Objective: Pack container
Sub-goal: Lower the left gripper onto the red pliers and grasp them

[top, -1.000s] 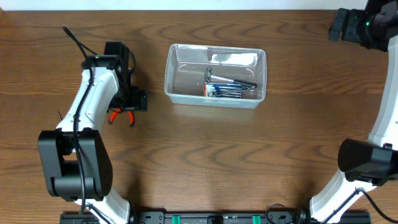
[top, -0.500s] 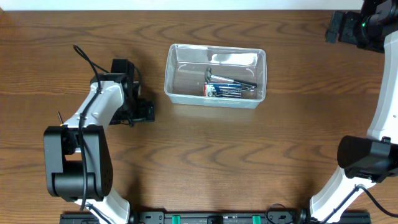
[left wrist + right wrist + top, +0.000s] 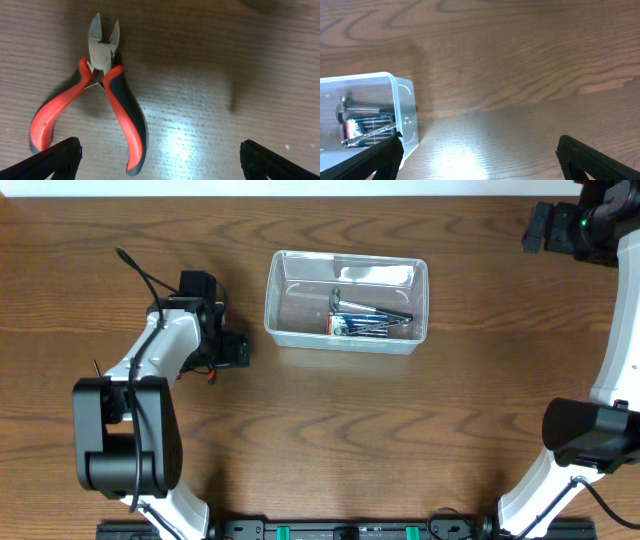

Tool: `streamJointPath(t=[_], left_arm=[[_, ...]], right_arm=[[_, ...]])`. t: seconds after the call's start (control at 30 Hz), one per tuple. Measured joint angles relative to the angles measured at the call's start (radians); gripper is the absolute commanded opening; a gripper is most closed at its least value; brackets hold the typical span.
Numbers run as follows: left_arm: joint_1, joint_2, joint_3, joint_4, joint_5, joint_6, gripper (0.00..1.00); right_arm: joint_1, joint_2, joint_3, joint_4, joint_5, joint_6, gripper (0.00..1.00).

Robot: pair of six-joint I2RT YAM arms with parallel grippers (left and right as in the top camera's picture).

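Note:
The container [image 3: 274,300] is a clear rectangular tub at the table's centre back. It holds a small hammer [image 3: 345,300] and several other hand tools. It also shows in the right wrist view [image 3: 402,107]. Red-and-black cutting pliers [image 3: 107,85] lie flat on the wood, jaws pointing away. My left gripper [image 3: 161,165] is open above them, with only the right handle between its fingertips, nearer the left one. In the overhead view my left gripper [image 3: 224,352] hides most of the pliers [image 3: 212,374]. My right gripper [image 3: 480,160] is open and empty, high at the far right [image 3: 546,226].
Bare brown wooden table [image 3: 400,430] lies all round the tub. The left arm's cable [image 3: 135,265] loops out at the back left. The arm bases stand at the front left and front right edges.
My left gripper has swung to the right and now covers most of the pliers, which lay more exposed before. The right arm has barely shifted. The tub has not moved.

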Motion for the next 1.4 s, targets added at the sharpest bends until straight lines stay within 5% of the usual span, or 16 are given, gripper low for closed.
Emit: streamJointPath(t=[0.47, 0.8, 0.93, 1.4], left_arm=[[0.0, 0.059, 0.0, 0.047, 0.005, -0.085, 0.96], [0.0, 0.06, 0.0, 0.065, -0.003, -0.158, 0.68], [0.0, 0.06, 0.0, 0.065, -0.005, -0.171, 0.48], [0.0, 0.061, 0.0, 0.064, -0.008, -0.179, 0.32]], right_arm=[[0.0, 0.0, 0.0, -0.012, 0.0, -0.017, 0.99], [0.0, 0.0, 0.0, -0.013, 0.0, -0.034, 0.99], [0.0, 0.0, 0.0, -0.013, 0.0, -0.036, 0.99], [0.0, 0.0, 0.0, -0.014, 0.001, -0.044, 0.99]])
